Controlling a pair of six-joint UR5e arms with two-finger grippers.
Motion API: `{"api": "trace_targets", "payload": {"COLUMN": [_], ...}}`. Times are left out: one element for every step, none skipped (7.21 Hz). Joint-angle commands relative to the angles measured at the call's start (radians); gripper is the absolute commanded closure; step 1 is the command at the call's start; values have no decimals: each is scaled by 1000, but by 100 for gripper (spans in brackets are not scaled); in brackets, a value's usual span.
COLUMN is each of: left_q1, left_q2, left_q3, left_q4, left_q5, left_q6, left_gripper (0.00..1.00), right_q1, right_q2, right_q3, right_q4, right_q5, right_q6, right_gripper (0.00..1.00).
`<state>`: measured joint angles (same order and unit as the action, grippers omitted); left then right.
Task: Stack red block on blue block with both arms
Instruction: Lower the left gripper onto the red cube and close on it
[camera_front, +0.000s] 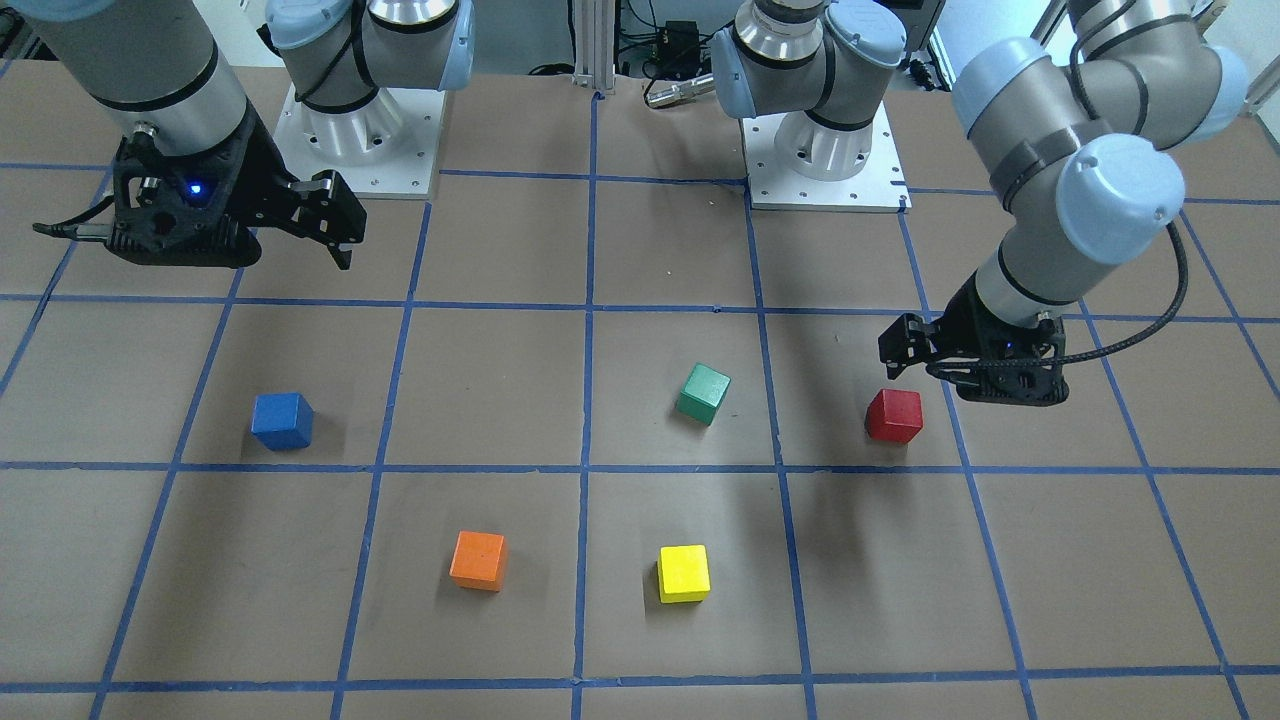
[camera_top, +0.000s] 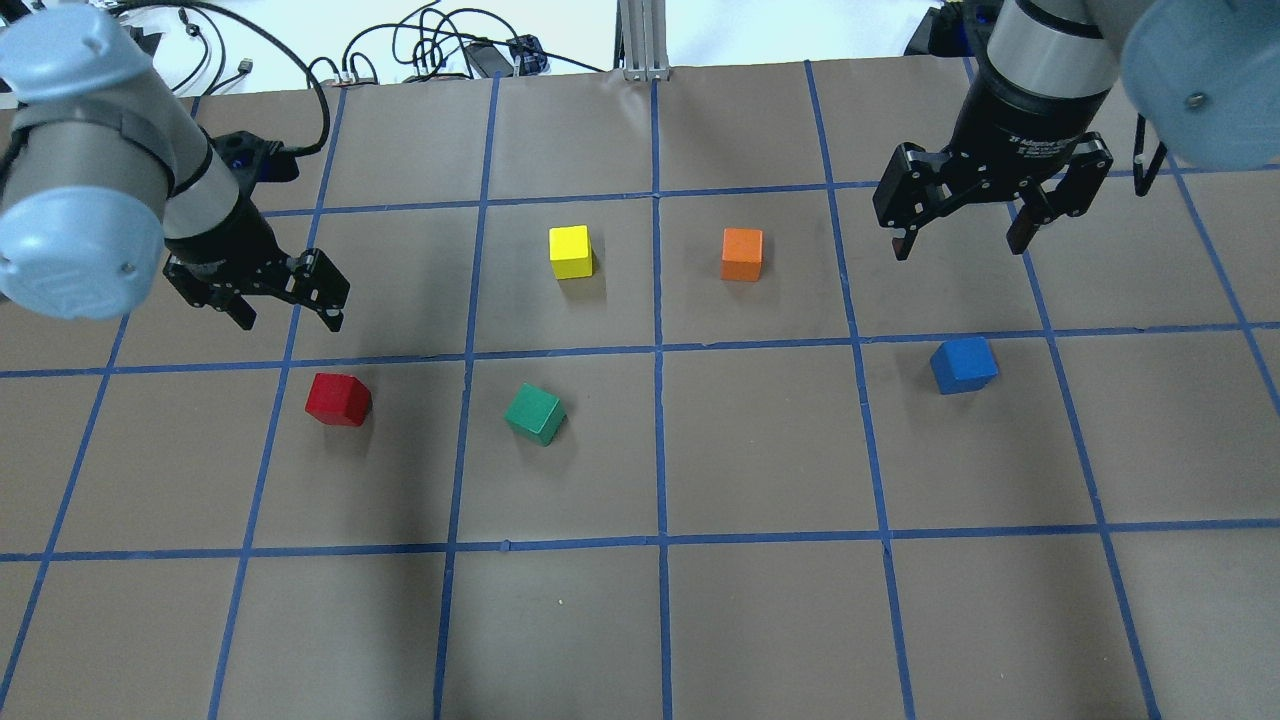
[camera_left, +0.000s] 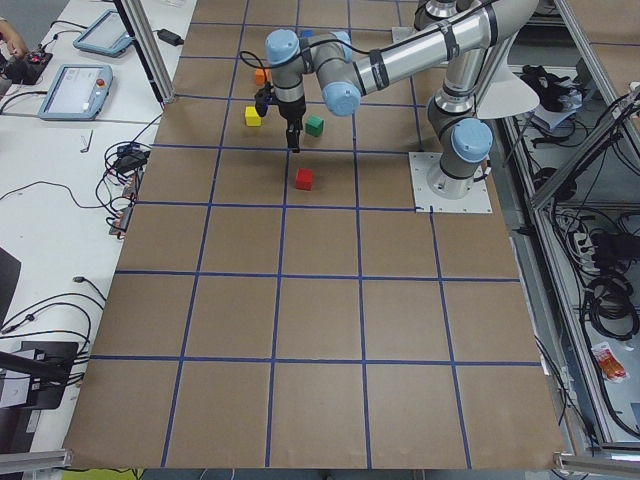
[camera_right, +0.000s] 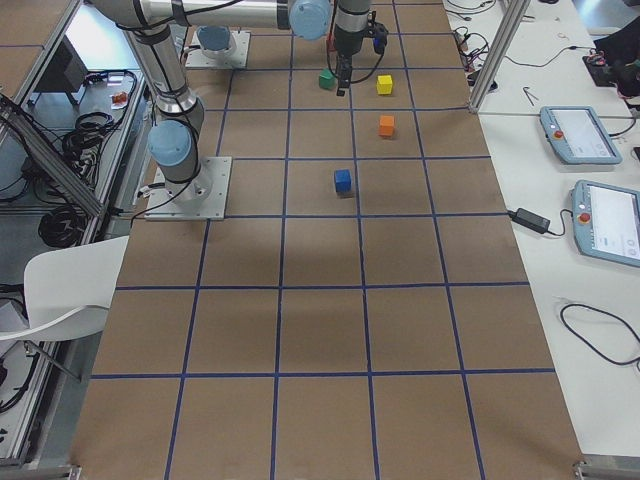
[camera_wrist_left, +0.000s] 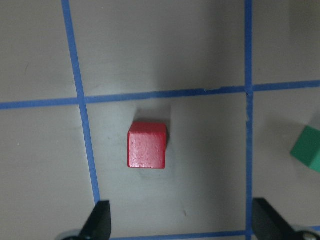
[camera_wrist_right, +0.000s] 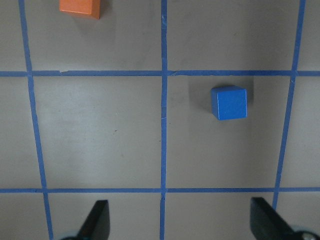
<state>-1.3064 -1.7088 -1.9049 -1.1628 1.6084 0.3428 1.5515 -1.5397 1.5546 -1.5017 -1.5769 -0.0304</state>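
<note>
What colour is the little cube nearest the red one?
Green: the green cube sits beside the red block, clearest in the overhead exterior view.

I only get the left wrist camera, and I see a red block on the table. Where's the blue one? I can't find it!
Observer: The blue block sits on the robot's right side of the table, well away from the red block. The green block is roughly between them.
Operator: Is the other hand grabbing it?
Observer: No. The right hand is open and empty, up in the air, not touching the blue block.
Operator: Are there more blocks I can't see?
Observer: Yes, a yellow block and an orange block. They are side by side but apart, farther from the robot.
</note>
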Motion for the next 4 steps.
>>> {"api": "trace_targets", "payload": {"left_q1": [56, 55, 49, 35], "left_q2": [-58, -83, -101, -126], "left_q3": [-126, -143, -144, -146], "left_q4": [155, 190, 195, 230], "left_q5": [-10, -11, -11, -11], "left_q6": [71, 71, 71, 71], "left_gripper": [0, 0, 0, 0], "right_q1": [2, 2, 2, 2], "right_q2": [-3, -3, -7, -19], "right_q3": [-8, -10, -11, 1], "right_q4": [-3, -3, 1, 6], "right_q5": [6, 8, 11, 8], "right_q6": [18, 27, 27, 26], "right_gripper": [0, 0, 0, 0]}}
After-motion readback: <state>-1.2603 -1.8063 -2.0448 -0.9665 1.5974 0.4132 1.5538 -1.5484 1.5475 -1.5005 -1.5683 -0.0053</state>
